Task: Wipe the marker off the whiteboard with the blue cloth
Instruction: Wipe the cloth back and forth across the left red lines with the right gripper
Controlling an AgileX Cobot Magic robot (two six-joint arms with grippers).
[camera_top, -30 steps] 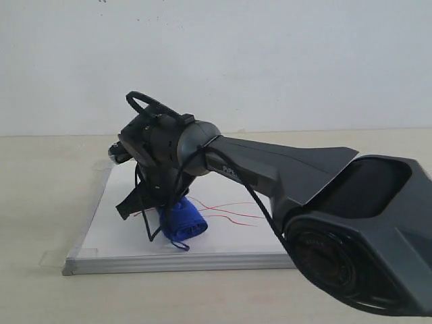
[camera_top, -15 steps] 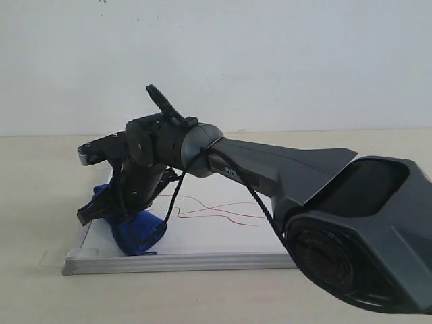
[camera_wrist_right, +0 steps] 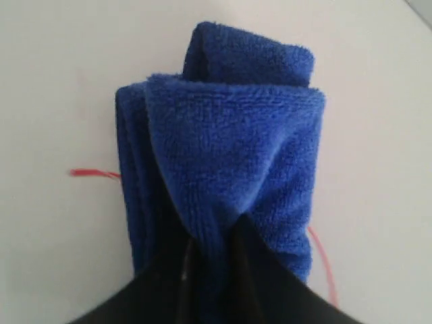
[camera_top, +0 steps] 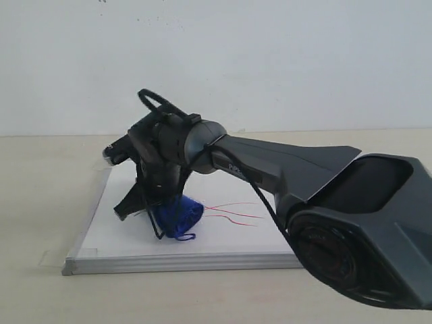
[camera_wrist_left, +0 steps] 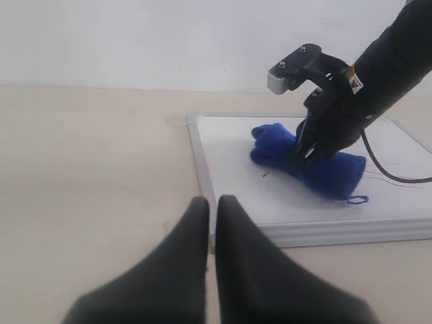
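Pinching the blue cloth [camera_wrist_right: 223,155] at its bunched middle, my right gripper [camera_wrist_right: 209,253] has its jaws clamped almost together on the plush folds. The cloth rests on the whiteboard [camera_top: 121,236], left of the board's centre in the exterior view. It is a deep royal blue, thick and rolled, with a small loop [camera_wrist_left: 358,200] trailing from one end. Thin red marker [camera_top: 233,212] lines run out from its right side; whatever lies beneath it I cannot see. The arm's housing blocks the board's near right corner. My left gripper [camera_wrist_left: 210,202] hangs over the table [camera_wrist_left: 81,169] off the board, its fingers nearly touching and holding nothing.
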